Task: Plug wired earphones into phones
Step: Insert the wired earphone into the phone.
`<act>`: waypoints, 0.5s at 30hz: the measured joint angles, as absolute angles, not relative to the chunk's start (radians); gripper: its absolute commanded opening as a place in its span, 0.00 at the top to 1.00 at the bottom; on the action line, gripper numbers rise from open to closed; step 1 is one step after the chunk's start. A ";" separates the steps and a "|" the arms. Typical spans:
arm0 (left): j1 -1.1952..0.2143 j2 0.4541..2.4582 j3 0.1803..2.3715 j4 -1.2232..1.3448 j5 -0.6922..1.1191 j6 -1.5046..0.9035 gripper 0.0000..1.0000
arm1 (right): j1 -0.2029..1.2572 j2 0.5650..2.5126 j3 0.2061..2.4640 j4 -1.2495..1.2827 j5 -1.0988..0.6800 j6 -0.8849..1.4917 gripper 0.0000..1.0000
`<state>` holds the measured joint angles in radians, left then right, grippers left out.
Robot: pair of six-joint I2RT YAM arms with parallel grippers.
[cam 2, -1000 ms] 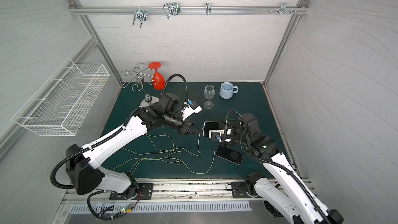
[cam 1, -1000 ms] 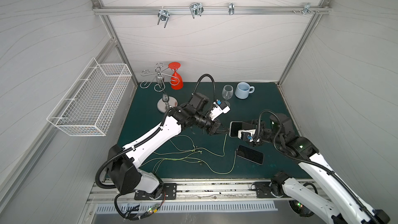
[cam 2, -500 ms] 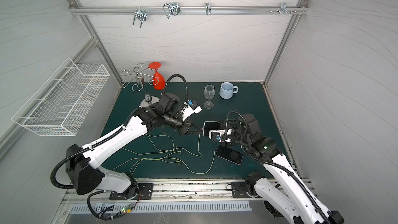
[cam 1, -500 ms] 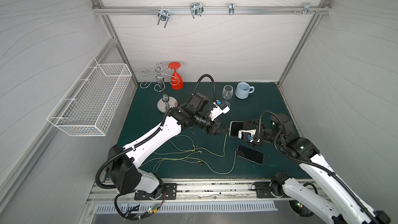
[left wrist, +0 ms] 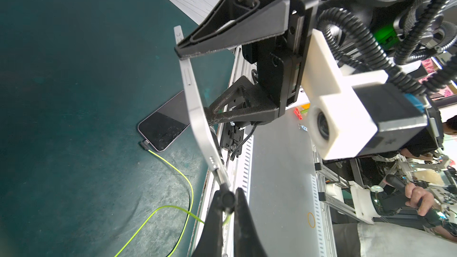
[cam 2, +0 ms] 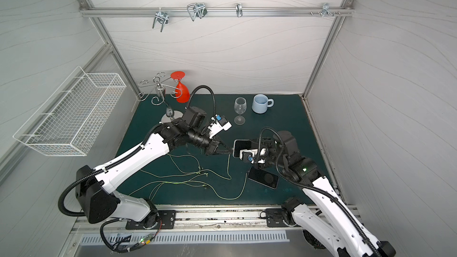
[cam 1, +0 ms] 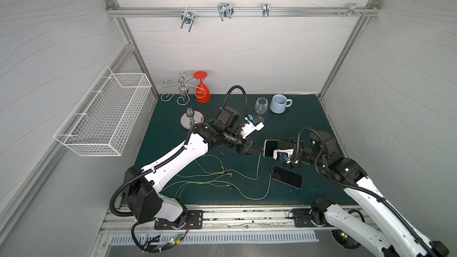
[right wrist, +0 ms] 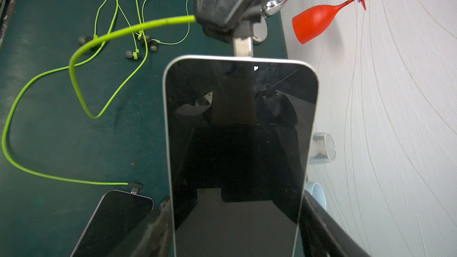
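Above the table, the plug pinched in the left hand is best pushed squarely into the phone clamped by the right hand.

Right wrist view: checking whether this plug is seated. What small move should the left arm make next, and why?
Probably a straight push of the left gripper toward the raised glossy black smartphone. Its fingers pinch the small dark plug of the yellow-green earphone cord, whose bare metal tip shows at the phone's edge, so it looks only partly in. The right gripper holds that phone.
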<state>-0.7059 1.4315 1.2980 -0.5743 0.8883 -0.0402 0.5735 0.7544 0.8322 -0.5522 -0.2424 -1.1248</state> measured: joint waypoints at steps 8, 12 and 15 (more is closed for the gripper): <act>-0.706 1.432 1.298 -0.568 0.912 -0.056 1.00 | 0.596 0.736 0.832 -0.545 -0.213 -1.126 0.44; -0.706 1.438 1.298 -0.569 0.931 -0.058 1.00 | 0.608 0.717 0.823 -0.543 -0.195 -1.137 0.44; -0.707 1.444 1.298 -0.574 0.943 -0.056 1.00 | 0.614 0.711 0.822 -0.548 -0.187 -1.151 0.45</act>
